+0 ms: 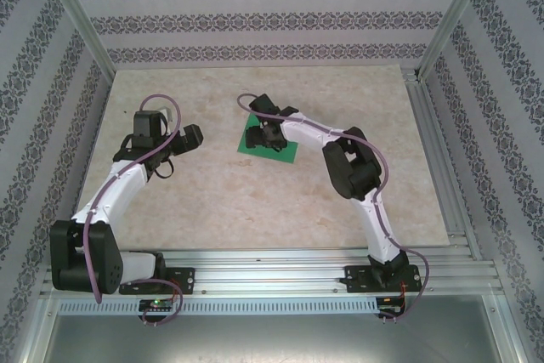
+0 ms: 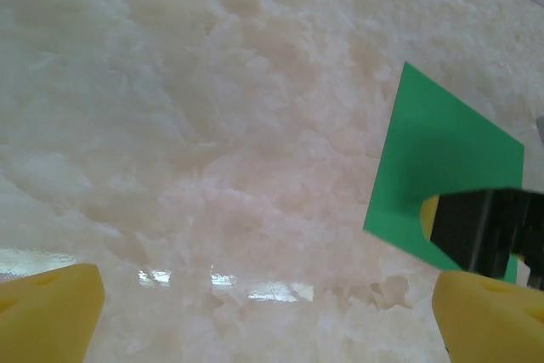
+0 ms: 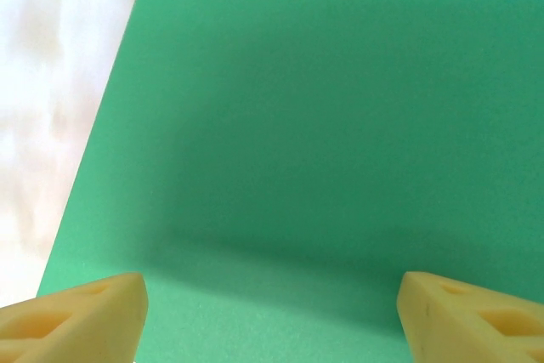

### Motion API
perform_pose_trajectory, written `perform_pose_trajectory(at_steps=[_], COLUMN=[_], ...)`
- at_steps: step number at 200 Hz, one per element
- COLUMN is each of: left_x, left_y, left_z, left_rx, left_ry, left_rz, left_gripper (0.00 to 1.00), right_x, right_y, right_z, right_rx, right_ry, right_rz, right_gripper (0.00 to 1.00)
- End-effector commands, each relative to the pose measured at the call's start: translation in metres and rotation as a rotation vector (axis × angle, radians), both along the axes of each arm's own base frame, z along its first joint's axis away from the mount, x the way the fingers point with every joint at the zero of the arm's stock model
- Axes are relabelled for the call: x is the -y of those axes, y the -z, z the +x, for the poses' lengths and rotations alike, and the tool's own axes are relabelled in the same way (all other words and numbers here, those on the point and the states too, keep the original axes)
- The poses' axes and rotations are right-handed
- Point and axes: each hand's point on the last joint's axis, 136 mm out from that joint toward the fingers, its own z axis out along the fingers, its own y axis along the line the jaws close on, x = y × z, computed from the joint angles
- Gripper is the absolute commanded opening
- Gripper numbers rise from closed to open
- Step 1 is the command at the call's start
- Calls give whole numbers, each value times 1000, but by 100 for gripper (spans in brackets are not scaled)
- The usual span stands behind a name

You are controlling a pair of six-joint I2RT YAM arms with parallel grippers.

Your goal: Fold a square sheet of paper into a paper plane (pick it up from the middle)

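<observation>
Tabletop [image 1: 255, 201] bears flat square sheet [image 1: 287, 149], edges skewed

No words, numbers, labels or brand marks can be read here (the wallpaper [image 1: 255, 23] bears a repeating floral ornament, not lettering; the green square sheet of paper [image 3: 323, 125] is plain).

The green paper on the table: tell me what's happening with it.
The square sheet of paper lies flat and unfolded on the table. The right gripper is down close over the sheet, its jaws open, with green paper beneath them and nothing gripped yet. The left gripper hovers off to the sheet's left above bare table, its jaws wide open and empty. No fold has been made; this looks like the approach to the pickup.
</observation>
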Motion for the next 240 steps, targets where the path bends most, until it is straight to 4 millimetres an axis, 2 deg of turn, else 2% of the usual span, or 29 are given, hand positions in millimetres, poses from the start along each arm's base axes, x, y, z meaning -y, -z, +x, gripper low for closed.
perform_pose_trajectory(at_steps=[1, 14, 31, 47, 66, 80, 102, 153, 208, 240], left_x=[7, 9, 11, 12, 11, 10, 9, 9, 9, 9], left_y=[-10, -10, -10, -8, -6, -5, -2, 4, 9, 10], left_z=[3, 3, 3, 3, 4, 3, 3, 3, 4, 4], left_rx=[3, 2, -1, -7, -15, -21, -26, -49, -78, -79], left_ry=[10, 14, 18, 19, 11, 5, -3, -2, -10, -8], left_rz=[-34, -42, -51, -57, -57, -55, -52, -54, -56, -53], left_gripper=[100, 100, 100, 100, 100, 100, 100, 100, 100, 100], right_x=[4, 14, 30, 34, 34, 44, 50, 41, 34, 37], right_y=[22, 22, 12, -12, -48, -59, -47, -27, 2, 29], right_z=[-85, -114, -130, -124, -103, -89, -78, -55, -62, -75], right_rx=[-186, -214, -212, -148, -33, 22, 39, 13, -79, -157], right_ry=[-193, -257, -267, -227, -109, 32, 136, 176, 171, 164], right_rz=[-42, -65, -86, -80, -82, -121, -180, -267, -265, -276], right_gripper=[78, 78, 77, 77, 83, 87, 98, 98, 98, 97])
